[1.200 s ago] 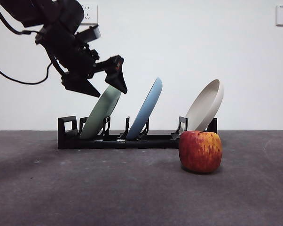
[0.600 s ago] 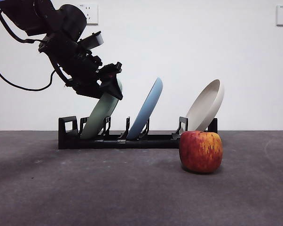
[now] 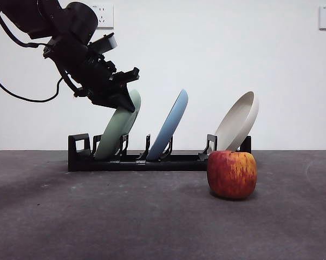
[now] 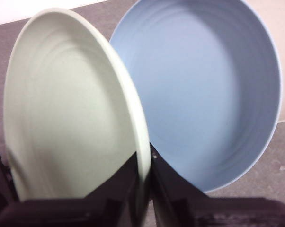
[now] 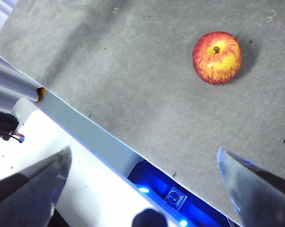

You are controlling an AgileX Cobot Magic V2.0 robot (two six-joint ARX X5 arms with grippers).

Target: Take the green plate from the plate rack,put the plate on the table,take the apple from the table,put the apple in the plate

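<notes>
The green plate (image 3: pixel 117 131) leans in the left slot of the black plate rack (image 3: pixel 152 161). My left gripper (image 3: pixel 126 93) comes down from the upper left and is shut on the plate's top rim. The left wrist view shows its jaws (image 4: pixel 143 165) one on each side of the green plate's (image 4: pixel 71 118) edge. The apple (image 3: pixel 232 174) sits on the table (image 3: pixel 125 216) in front of the rack's right end. My right gripper (image 5: pixel 145 153) is open and empty, high over the table's edge, far from the apple (image 5: pixel 217 57).
A light blue plate (image 3: pixel 169 127) leans in the rack's middle, close beside the green one, and also shows in the left wrist view (image 4: pixel 213 90). A beige plate (image 3: pixel 238 122) leans at the right end, just behind the apple.
My left gripper has shut its open jaws on the green plate's top rim. The apple and the other plates have not moved.
</notes>
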